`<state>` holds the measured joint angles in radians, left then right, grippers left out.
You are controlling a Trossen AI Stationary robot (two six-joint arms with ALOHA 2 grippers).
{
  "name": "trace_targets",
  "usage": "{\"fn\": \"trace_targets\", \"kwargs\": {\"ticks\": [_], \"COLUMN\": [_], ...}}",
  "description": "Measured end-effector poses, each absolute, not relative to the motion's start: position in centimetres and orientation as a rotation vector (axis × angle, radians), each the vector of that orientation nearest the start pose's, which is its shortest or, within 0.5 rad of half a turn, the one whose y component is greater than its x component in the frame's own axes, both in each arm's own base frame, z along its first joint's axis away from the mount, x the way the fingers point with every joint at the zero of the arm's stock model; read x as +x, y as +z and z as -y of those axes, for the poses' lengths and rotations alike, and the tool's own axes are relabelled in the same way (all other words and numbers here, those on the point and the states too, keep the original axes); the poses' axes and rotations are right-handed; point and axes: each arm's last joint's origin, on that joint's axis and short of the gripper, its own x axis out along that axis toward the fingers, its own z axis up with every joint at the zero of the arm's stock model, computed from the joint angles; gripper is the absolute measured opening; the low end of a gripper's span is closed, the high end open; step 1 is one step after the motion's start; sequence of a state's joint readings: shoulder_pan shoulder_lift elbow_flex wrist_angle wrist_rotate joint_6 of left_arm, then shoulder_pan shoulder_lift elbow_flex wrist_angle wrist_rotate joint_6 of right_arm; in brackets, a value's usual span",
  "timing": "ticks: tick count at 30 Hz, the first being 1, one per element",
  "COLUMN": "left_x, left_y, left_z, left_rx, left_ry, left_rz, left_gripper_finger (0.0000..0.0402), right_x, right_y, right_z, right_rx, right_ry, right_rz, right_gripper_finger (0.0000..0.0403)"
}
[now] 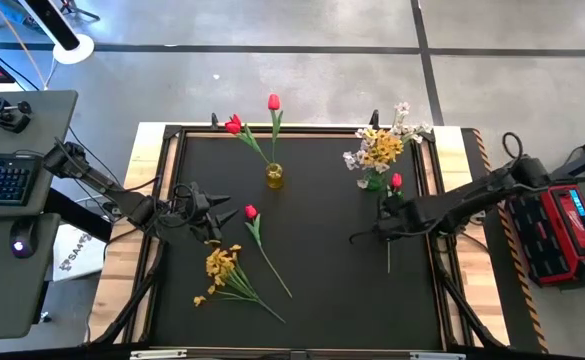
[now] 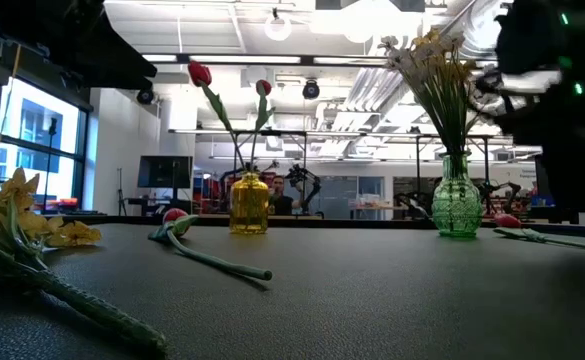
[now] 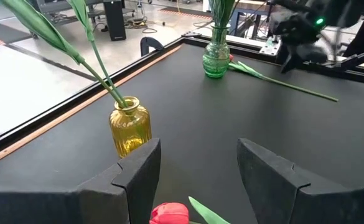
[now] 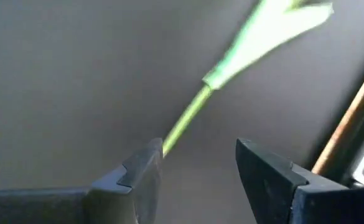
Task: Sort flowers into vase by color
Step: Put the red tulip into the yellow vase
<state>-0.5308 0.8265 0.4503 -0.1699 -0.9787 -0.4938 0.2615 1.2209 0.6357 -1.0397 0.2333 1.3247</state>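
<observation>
The left wrist view shows the left gripper (image 3: 197,180) open over a loose red tulip (image 3: 169,213). The right gripper (image 4: 197,171), open, holds nothing above another tulip's stem (image 4: 185,121) at the black mat's (image 1: 312,250) right. Two tulips stand in the yellow vase (image 1: 274,176); white and yellow sprays fill the green vase (image 1: 375,180). One yellow spray (image 1: 222,270) lies near-left.

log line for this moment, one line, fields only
left gripper: open over loose red tulip | right gripper: open at tulip stem by green vase | yellow vase: two red tulips
</observation>
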Motion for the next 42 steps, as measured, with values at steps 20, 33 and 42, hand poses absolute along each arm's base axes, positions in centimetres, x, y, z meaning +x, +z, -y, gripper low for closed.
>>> {"fn": "trace_targets", "kwargs": {"ticks": [20, 33, 42], "left_x": [15.3, 15.3, 15.3], "left_y": [22.1, 22.1, 22.0], "left_z": [6.2, 6.2, 6.2], "left_rx": [-0.137, -0.136, -0.135], "left_ry": [0.522, 0.522, 0.522], "left_rz": [-0.266, -0.266, -0.267], "left_gripper_finger": [0.02, 0.02, 0.02], "right_x": [14.6, 15.9, 19.1], "right_y": [12.5, 14.3, 17.9], "right_z": [-1.4, -3.2, -7.0], "right_rx": [0.716, 0.802, 0.773], "right_ry": [-1.097, -0.848, -0.342], "right_rz": [-1.051, -1.168, -1.102], "right_gripper_finger": [0.0084, 0.0003, 0.0001]}}
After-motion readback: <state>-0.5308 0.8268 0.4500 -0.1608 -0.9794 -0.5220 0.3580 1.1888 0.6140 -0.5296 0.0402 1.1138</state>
